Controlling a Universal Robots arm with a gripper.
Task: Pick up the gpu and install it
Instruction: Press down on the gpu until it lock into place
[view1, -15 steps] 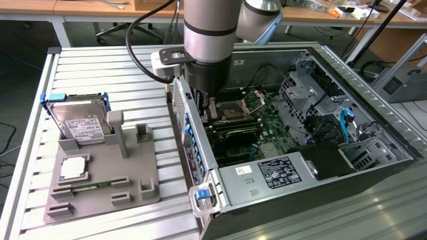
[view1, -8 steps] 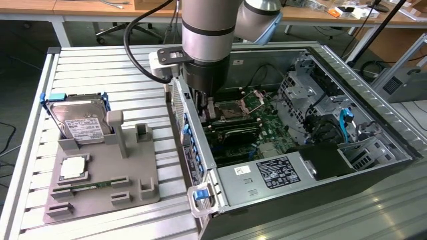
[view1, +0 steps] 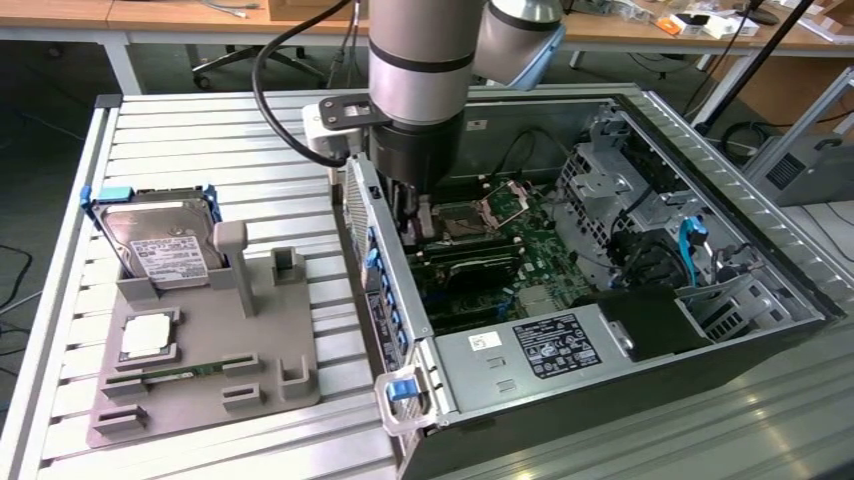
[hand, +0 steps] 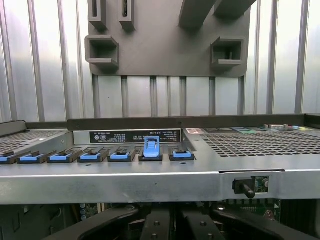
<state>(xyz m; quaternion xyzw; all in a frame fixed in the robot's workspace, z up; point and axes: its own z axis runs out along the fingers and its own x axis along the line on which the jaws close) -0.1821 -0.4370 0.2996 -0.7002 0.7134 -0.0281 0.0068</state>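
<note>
table (view1: 200, 150): ribbed bright metal | tray (view1: 280, 370): matt grey plastic | case (hand: 260, 145): perforated metal

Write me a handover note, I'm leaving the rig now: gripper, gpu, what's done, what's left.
Gripper: shut, low inside the case, by the rear slots.
Gpu: the tray stands hold no card; a dark card on the board under the arm is likely it.
Done: pickup, it seems.
Left: confirm the card is seated; I cannot tell whether the gripper clamps it.
</note>
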